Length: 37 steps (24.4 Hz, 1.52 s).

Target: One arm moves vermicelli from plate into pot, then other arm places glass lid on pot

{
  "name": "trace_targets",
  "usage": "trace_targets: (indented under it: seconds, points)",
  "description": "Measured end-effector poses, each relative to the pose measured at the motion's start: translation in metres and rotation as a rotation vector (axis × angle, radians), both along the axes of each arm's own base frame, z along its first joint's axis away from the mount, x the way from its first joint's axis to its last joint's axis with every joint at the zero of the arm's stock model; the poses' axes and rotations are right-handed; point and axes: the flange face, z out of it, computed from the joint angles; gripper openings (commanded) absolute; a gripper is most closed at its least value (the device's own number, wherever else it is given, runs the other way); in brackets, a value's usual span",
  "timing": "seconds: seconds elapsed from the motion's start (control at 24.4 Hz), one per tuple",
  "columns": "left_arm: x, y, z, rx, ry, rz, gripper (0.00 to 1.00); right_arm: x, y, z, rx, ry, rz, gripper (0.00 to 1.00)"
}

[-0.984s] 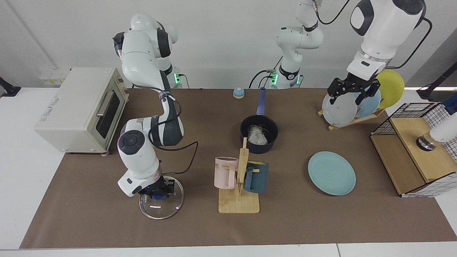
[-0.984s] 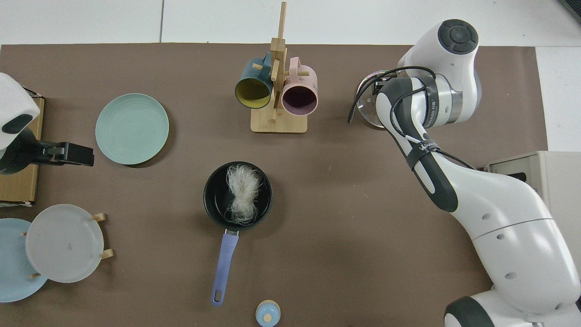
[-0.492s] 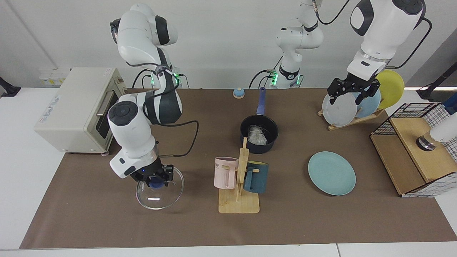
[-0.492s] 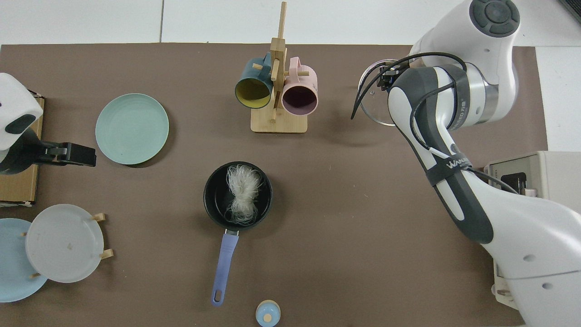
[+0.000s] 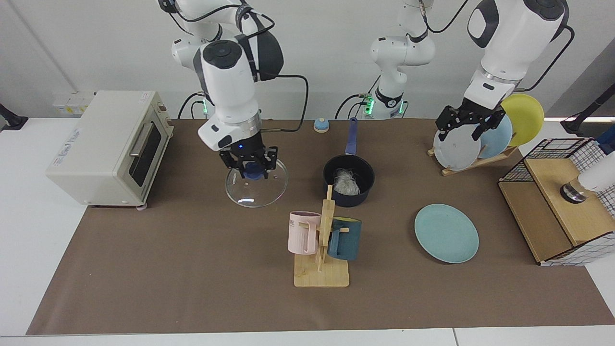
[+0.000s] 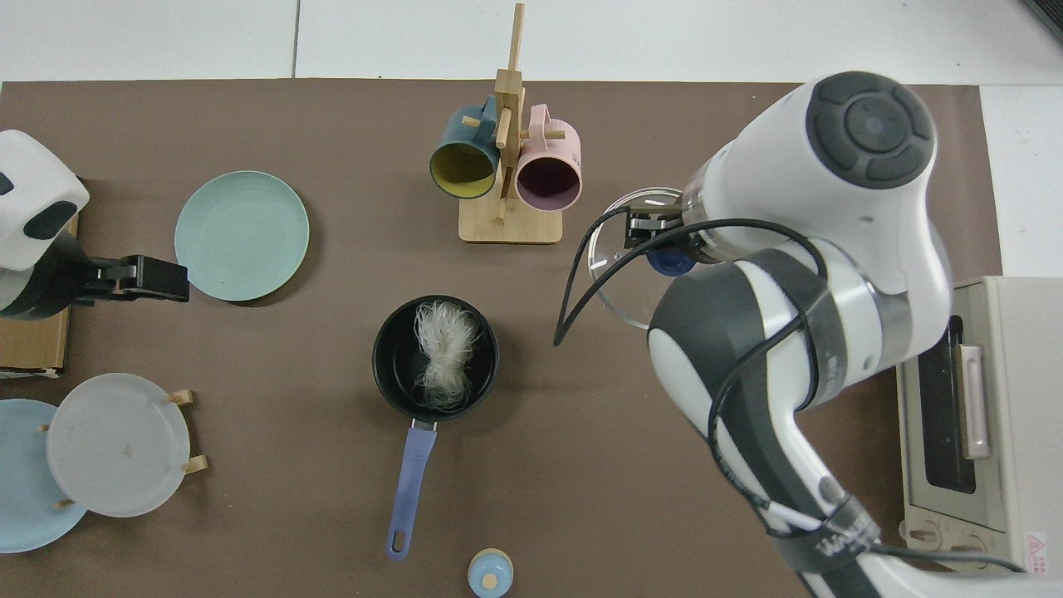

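Aloft now: right gripper (image 5: 250, 168) clenched on the blue knob of the glass lid (image 5: 256, 183), lid hanging level above the brown mat, between toaster oven (image 5: 108, 146) and pot (image 5: 349, 179) (well short of the pot). Vermicelli (image 6: 444, 353) lies inside the pot; teal plate (image 5: 447, 233) bare. Left arm waits by the rack of upright plates (image 5: 473, 144), left gripper (image 5: 465, 126) raised, fingers spread, grasping nothing. Mug stand (image 5: 322, 250) in the foreground.
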Motion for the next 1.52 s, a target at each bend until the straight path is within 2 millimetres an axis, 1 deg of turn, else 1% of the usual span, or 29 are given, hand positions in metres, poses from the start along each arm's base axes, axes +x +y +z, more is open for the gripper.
trace_targets:
  seconds: [0.08, 0.25, 0.37, 0.45, 0.53, 0.61, 0.7, 0.78, 0.9, 1.15, 1.31, 1.52]
  points:
    - [0.0, 0.003, 0.0, 0.0, 0.0, 0.005, 1.0, -0.015, 0.028, 0.002, 0.005, 0.002, -0.007, 0.0]
    - [0.0, 0.005, 0.0, 0.0, 0.0, 0.01, 1.0, -0.038, 0.08, 0.007, 0.018, -0.006, -0.009, 0.0]
    - [0.0, 0.005, 0.0, 0.0, 0.0, 0.01, 1.0, -0.054, 0.123, 0.009, 0.028, -0.008, -0.029, 0.0]
    - [0.0, 0.005, 0.0, 0.0, 0.0, 0.01, 1.0, -0.059, 0.15, 0.007, 0.031, -0.006, -0.051, 0.0]
    - [0.0, 0.005, 0.0, 0.0, 0.0, 0.011, 1.0, -0.06, 0.175, 0.001, 0.029, -0.001, -0.065, 0.0]
    - [0.0, 0.005, 0.0, 0.0, 0.0, 0.011, 1.0, -0.057, 0.196, -0.01, 0.023, 0.006, -0.07, 0.0]
    - [0.0, 0.005, 0.0, 0.0, 0.0, 0.011, 1.0, -0.055, 0.215, -0.025, 0.013, 0.009, -0.078, 0.0]
    - [0.0, 0.005, 0.0, 0.0, 0.0, 0.011, 1.0, -0.056, 0.23, -0.041, -0.005, 0.009, -0.081, 0.0]
    - [0.0, 0.005, 0.0, 0.0, 0.0, 0.011, 1.0, -0.055, 0.247, -0.062, -0.021, 0.01, -0.078, 0.0]
    - [0.0, 0.005, 0.0, 0.0, 0.0, 0.012, 1.0, -0.048, 0.261, -0.092, -0.028, 0.007, -0.07, 0.0]
    - [0.0, 0.005, 0.0, 0.0, 0.0, 0.012, 1.0, -0.054, 0.274, -0.102, -0.029, 0.005, -0.051, 0.0]
    - [0.0, 0.005, 0.0, 0.0, 0.0, 0.012, 1.0, -0.068, 0.29, -0.105, -0.031, 0.007, -0.023, 0.0]
